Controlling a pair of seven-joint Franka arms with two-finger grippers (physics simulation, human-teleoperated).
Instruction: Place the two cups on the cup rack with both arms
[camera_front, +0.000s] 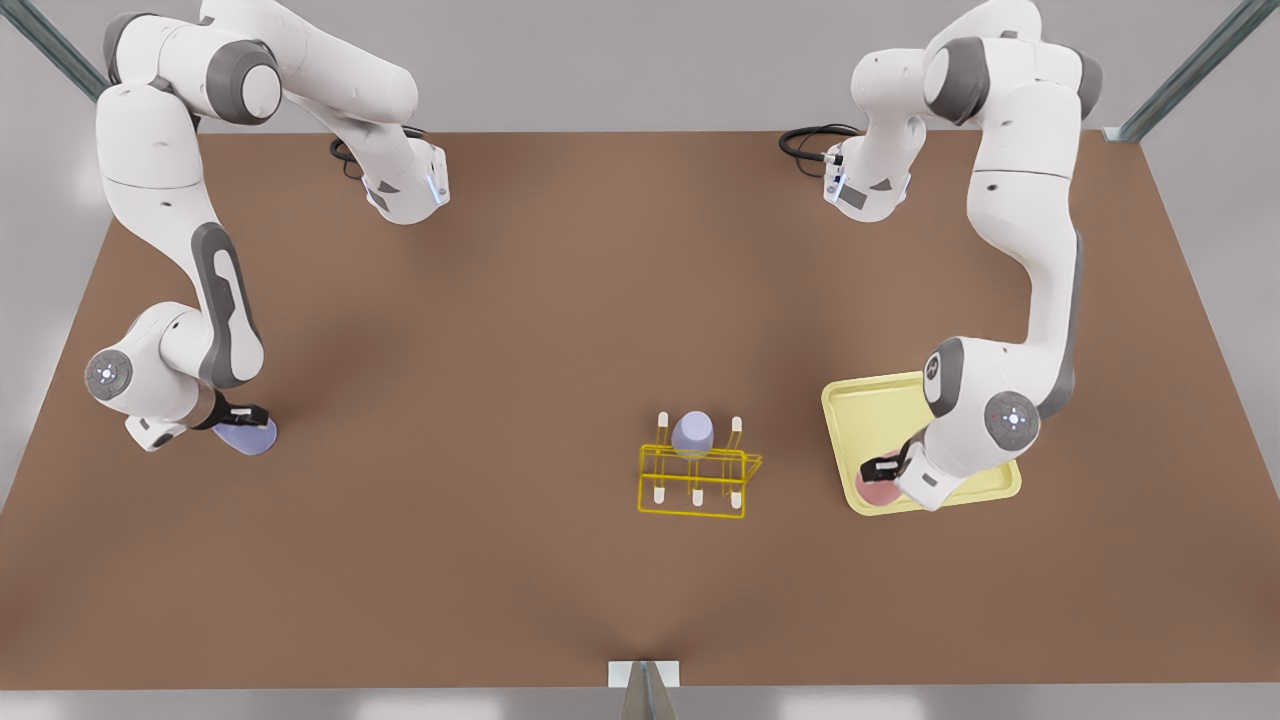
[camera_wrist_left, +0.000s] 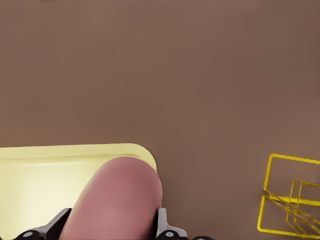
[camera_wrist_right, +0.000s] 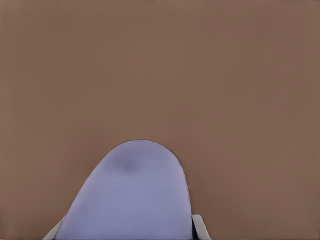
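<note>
The pink cup (camera_front: 875, 488) (camera_wrist_left: 120, 200) lies on its side over the corner of the pale-yellow tray (camera_front: 875, 405), and my left gripper (camera_front: 885, 470), on the front view's right, is shut on it, a finger (camera_wrist_left: 162, 225) pressed to each flank. At the front view's left my right gripper (camera_front: 240, 415) is shut on a lavender cup (camera_front: 248, 438) (camera_wrist_right: 132, 195), tilted low over the table. The yellow wire cup rack (camera_front: 695, 487) (camera_wrist_left: 290, 200) stands at mid-table, with another lavender cup (camera_front: 692, 434) upside down on a back peg.
The brown table (camera_front: 520, 330) stretches between the two arms. The tray (camera_wrist_left: 40, 175) lies just to the front view's right of the rack. Both arms' bases stand at the far edge.
</note>
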